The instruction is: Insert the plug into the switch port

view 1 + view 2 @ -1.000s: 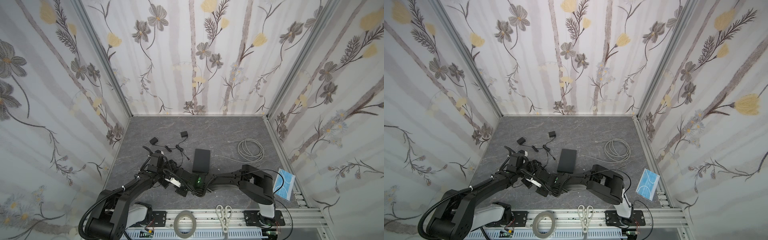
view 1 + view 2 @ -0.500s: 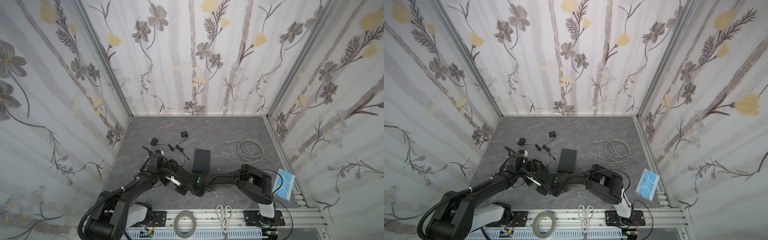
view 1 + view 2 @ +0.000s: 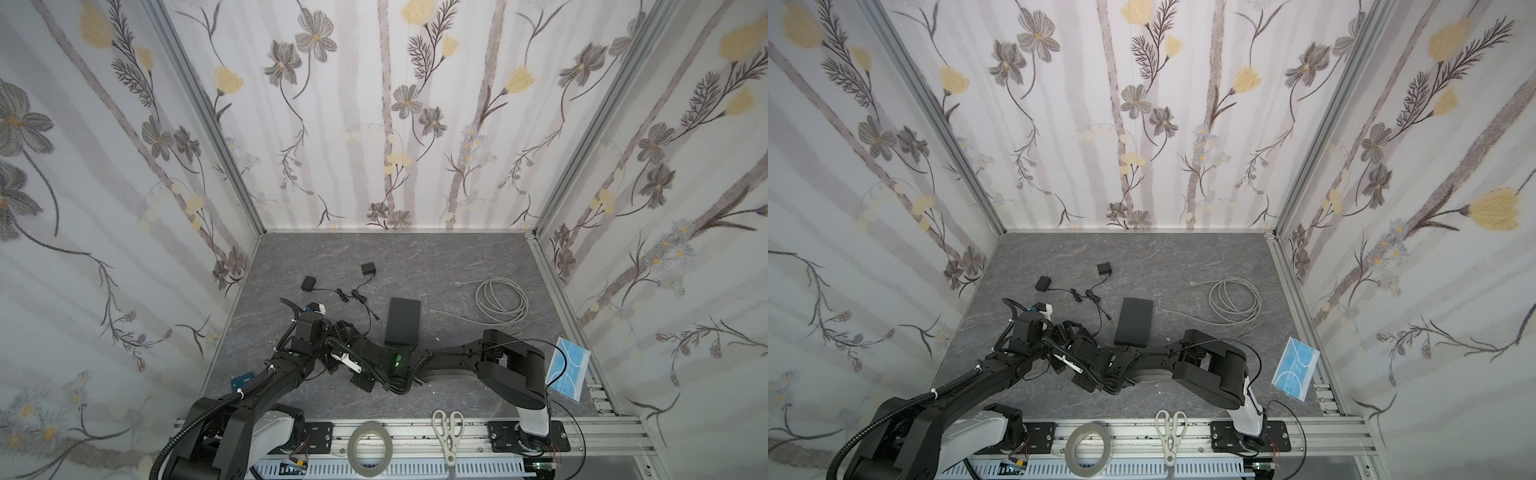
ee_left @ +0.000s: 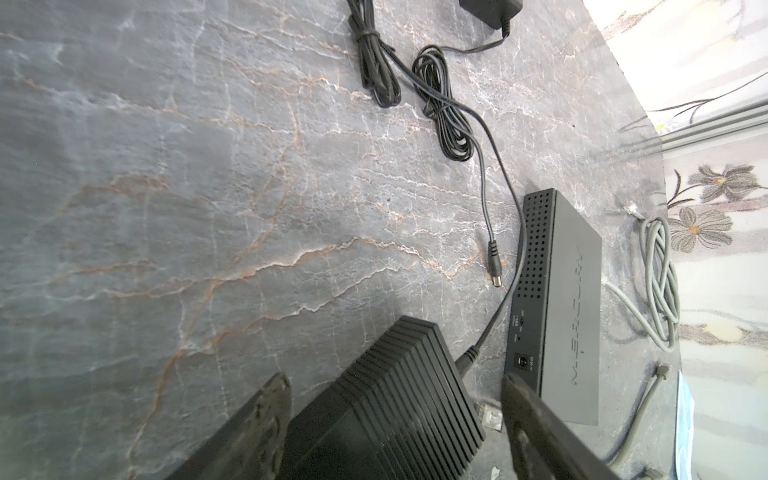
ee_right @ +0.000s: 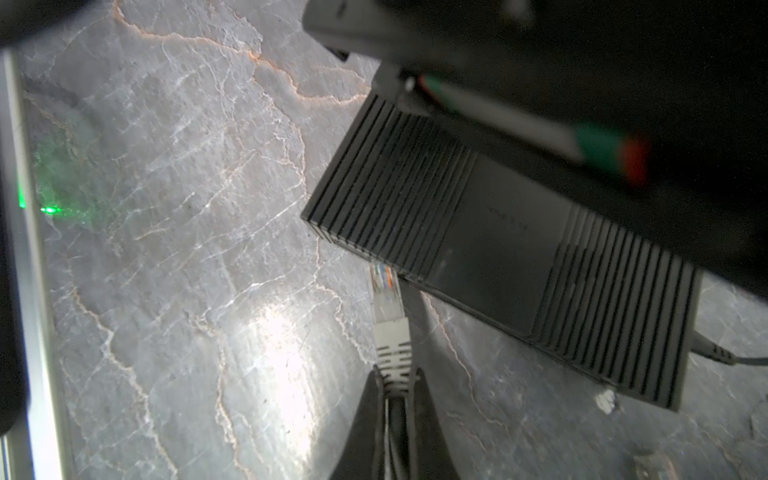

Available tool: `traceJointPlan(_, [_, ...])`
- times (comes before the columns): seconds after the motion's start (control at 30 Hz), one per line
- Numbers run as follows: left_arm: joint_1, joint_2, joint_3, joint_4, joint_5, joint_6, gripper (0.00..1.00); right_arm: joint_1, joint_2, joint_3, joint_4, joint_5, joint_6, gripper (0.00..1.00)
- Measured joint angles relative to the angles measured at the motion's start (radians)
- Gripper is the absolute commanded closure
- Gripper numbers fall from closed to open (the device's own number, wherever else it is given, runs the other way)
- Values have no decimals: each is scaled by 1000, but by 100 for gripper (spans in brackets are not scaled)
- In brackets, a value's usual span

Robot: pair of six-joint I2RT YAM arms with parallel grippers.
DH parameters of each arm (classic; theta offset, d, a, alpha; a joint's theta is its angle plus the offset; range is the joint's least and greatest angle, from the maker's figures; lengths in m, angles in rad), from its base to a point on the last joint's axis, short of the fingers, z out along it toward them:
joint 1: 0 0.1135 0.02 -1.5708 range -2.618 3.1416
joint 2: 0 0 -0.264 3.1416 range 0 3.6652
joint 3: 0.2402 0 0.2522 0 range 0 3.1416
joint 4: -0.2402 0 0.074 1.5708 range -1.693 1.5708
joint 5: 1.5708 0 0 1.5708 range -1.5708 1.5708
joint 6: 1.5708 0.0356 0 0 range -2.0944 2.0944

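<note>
The right end effector (image 5: 397, 374) clenches the plug (image 5: 388, 307); the left end effector (image 4: 395, 378), released around the ribbed box (image 5: 395, 187), may let it skid.

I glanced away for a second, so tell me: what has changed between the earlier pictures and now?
The left arm moved back toward the front left, uncovering a blue object on the table. The right end effector stays shut on the grey network cable, its clear plug at the black ribbed box. The left end effector still straddles that box. The flat black box and two black power adapters lie as before.
</note>
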Motion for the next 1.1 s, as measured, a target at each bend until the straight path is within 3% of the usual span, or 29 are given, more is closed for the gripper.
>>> traceJointPlan(1.1, [-21, -8, -5, -48, -44, -4, 17, -3, -46, -90, 49, 80, 70, 98])
